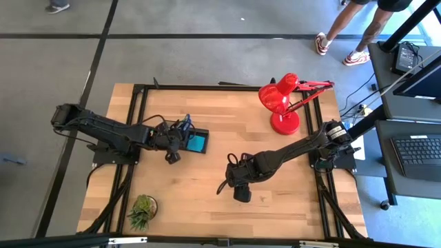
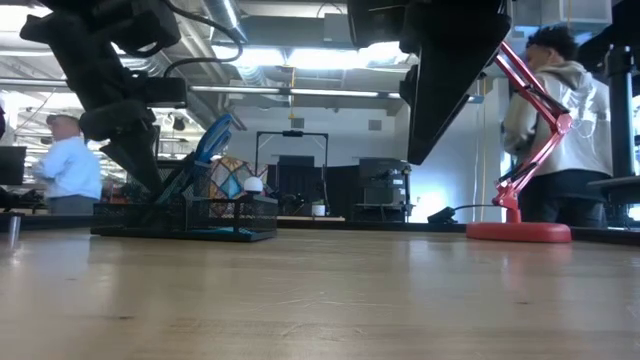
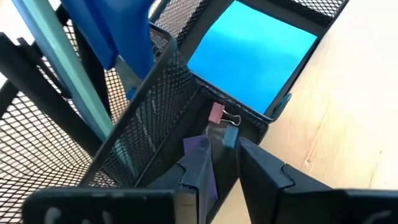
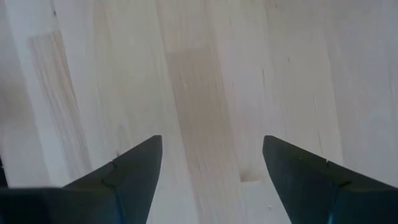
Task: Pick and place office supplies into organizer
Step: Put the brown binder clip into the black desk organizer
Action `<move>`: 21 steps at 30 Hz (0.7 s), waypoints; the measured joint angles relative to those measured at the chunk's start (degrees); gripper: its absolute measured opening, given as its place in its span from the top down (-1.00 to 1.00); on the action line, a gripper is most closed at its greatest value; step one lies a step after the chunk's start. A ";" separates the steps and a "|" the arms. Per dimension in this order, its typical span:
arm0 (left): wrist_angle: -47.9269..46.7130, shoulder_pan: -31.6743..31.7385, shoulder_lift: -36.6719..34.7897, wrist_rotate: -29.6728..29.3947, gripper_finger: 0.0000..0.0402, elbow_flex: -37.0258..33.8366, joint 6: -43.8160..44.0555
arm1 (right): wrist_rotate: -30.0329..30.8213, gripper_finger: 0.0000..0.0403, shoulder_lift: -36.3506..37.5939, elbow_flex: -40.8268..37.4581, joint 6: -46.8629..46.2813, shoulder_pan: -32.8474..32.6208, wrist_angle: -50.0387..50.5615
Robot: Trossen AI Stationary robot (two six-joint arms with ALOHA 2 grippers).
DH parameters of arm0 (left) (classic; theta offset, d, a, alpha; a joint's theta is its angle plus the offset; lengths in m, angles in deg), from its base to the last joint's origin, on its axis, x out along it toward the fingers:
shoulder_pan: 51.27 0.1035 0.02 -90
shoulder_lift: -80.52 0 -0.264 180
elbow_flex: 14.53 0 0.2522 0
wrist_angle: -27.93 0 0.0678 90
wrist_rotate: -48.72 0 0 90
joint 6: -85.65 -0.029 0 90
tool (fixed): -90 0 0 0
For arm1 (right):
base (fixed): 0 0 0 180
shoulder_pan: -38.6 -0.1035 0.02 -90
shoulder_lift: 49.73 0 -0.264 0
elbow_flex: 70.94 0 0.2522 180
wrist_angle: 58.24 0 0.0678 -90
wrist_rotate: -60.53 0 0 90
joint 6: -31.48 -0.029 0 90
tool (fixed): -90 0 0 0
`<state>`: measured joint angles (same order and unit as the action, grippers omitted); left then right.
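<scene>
The black mesh organizer stands left of the table's middle. A cyan sticky-note pad lies flat in its low compartment. Blue-handled scissors and pale pens lean in its cup section. A pink clip, a blue clip and a small purple piece lie in a narrow slot beside the pad. My left gripper points down into that slot, its fingers a little apart. My right gripper hangs open over bare wood near the table's middle. My left gripper comes from above, slanting down into the organizer's narrow slot. The purple piece lies along the inner side of one finger, with a gap to the other finger. I cannot tell whether the finger touches it.
A red desk lamp stands at the far right of the table. A small green potted plant sits near the front left corner. People stand in the room beyond the table. Bare wood lies around my right gripper.
</scene>
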<state>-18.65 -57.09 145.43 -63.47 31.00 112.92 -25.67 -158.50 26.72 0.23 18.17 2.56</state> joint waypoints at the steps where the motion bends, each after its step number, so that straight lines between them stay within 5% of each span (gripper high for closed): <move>1: -0.02 0.00 0.00 0.22 0.62 0.00 -0.13 | 0.00 -0.40 0.00 0.00 0.00 0.00 0.17; 9: 2.49 -1.35 -1.88 2.96 0.56 0.00 -2.09 | -3.33 -0.40 0.00 0.00 -1.73 -0.84 6.03; 21: 30.07 -12.12 -3.83 8.66 0.58 0.00 -13.68 | -8.41 -0.40 0.00 -0.04 -3.98 -10.55 20.81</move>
<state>11.42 -69.22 141.60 -54.81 31.00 99.24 -34.09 -158.50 26.67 -3.75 7.62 23.37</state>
